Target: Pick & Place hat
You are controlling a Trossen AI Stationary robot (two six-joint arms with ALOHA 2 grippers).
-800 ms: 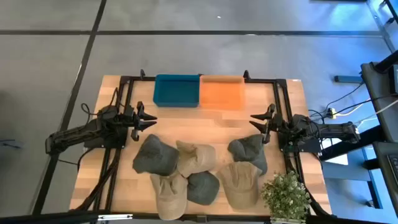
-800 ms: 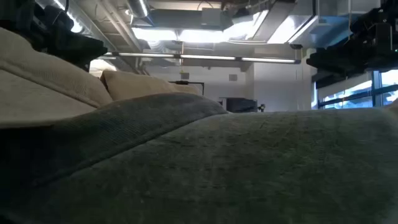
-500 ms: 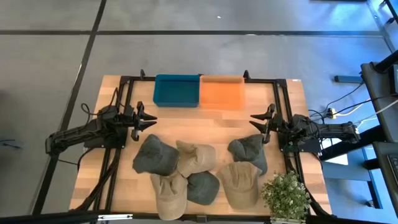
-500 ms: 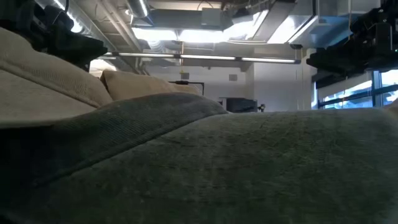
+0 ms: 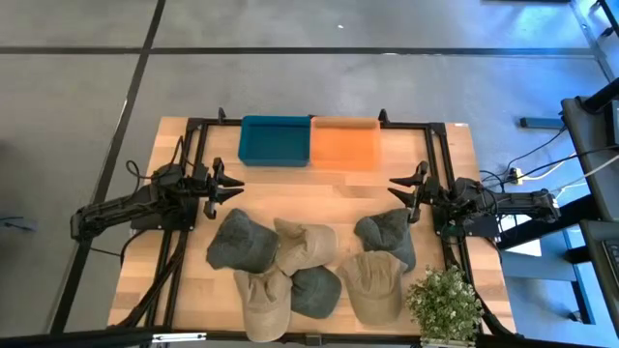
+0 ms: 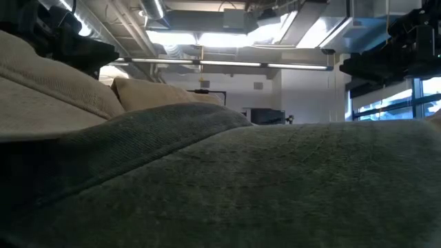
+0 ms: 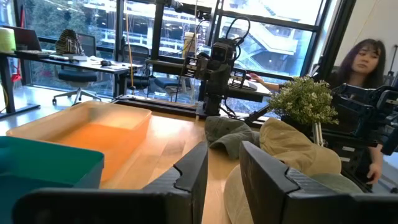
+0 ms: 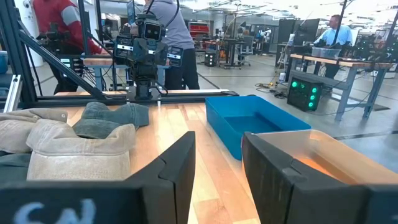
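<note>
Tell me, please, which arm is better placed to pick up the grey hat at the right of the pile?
The right, probably. Its open tool hangs empty just beside that grey hat, while the left tool, also open, sits across the table nearer another grey hat.

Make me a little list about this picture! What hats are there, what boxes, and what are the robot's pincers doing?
hats: six in a pile, three grey, three tan, like the grey hat and tan hat
boxes: blue bin beside orange bin, both holding nothing
left pincer: open, holding nothing
right pincer: open, holding nothing
plant: at the table corner
</note>
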